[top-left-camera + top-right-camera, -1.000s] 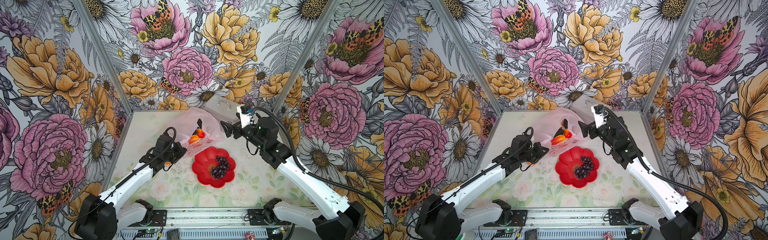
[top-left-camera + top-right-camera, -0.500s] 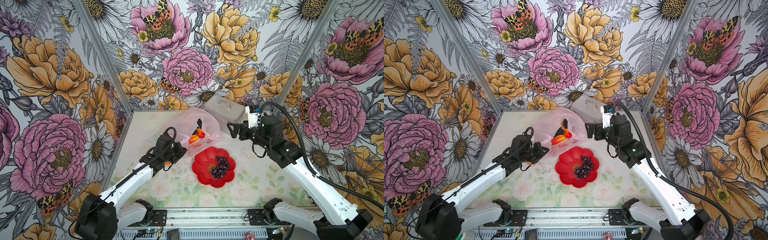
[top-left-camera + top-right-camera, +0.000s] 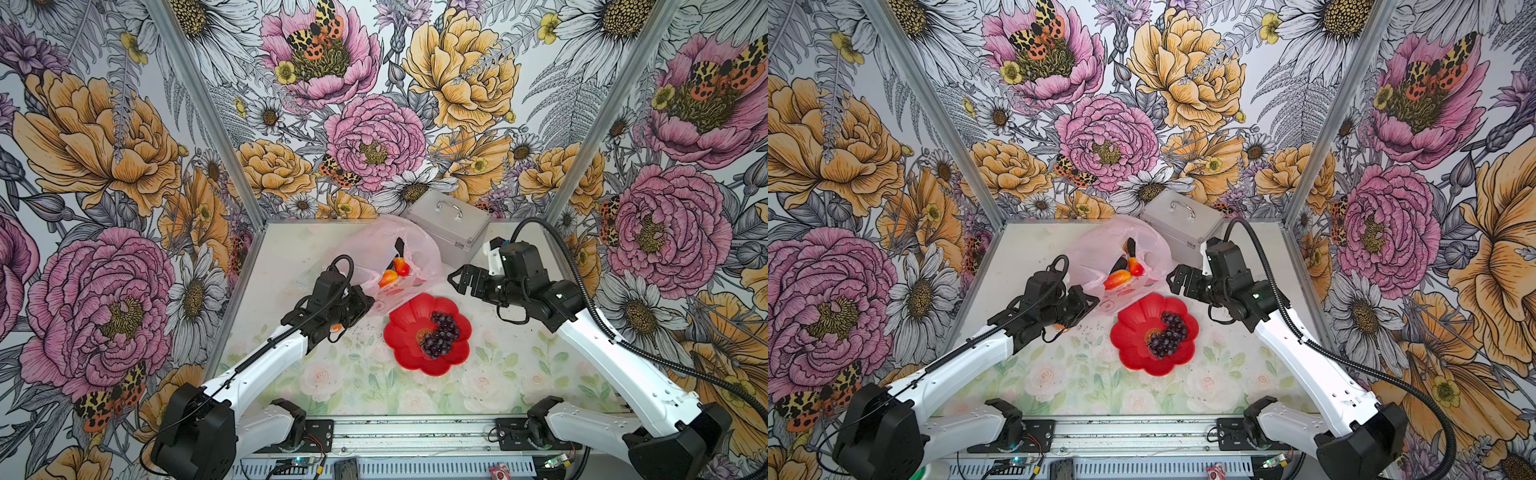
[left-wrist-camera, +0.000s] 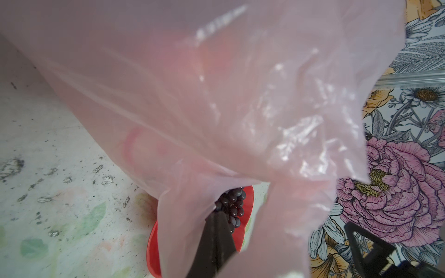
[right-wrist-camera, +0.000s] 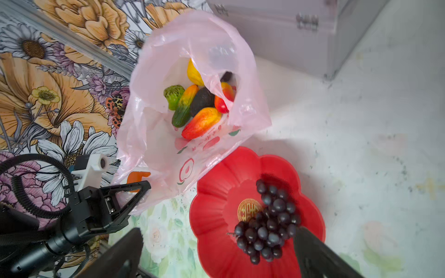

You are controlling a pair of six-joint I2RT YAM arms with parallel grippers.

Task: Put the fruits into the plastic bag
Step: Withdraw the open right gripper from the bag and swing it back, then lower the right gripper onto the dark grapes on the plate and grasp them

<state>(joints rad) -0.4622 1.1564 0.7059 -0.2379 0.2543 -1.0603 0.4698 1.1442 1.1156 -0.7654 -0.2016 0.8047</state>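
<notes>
The right end effector (image 3: 457,281) hangs over the desk (image 5: 361,144) with its jaws spread wide and nothing between them. Just below it, the grapes (image 5: 267,223) lie loose in the red plate (image 5: 216,192), the only fruit outside the bag.

The bunch looks light and knobbly. Its beads will likely slip off smooth pads and may sag at the ends, so a grip across the thick middle seems safest, closed well in.

Just past the plate, touching its rim, sits the plastic bag (image 5: 168,149). The film is thin and limp with no stiffness of its own. The left end effector (image 5: 144,186) is pinched shut on the near edge, which holds the mouth up and open toward the right end effector. A drop from just above the mouth should do.

Inside lie a mango (image 5: 201,122), an avocado (image 5: 202,100) and other fruits. An orange shape (image 5: 138,178) shows through the film by the left end effector; I cannot tell what it is.

Beyond the bag stands a silver case (image 5: 277,29).
</notes>
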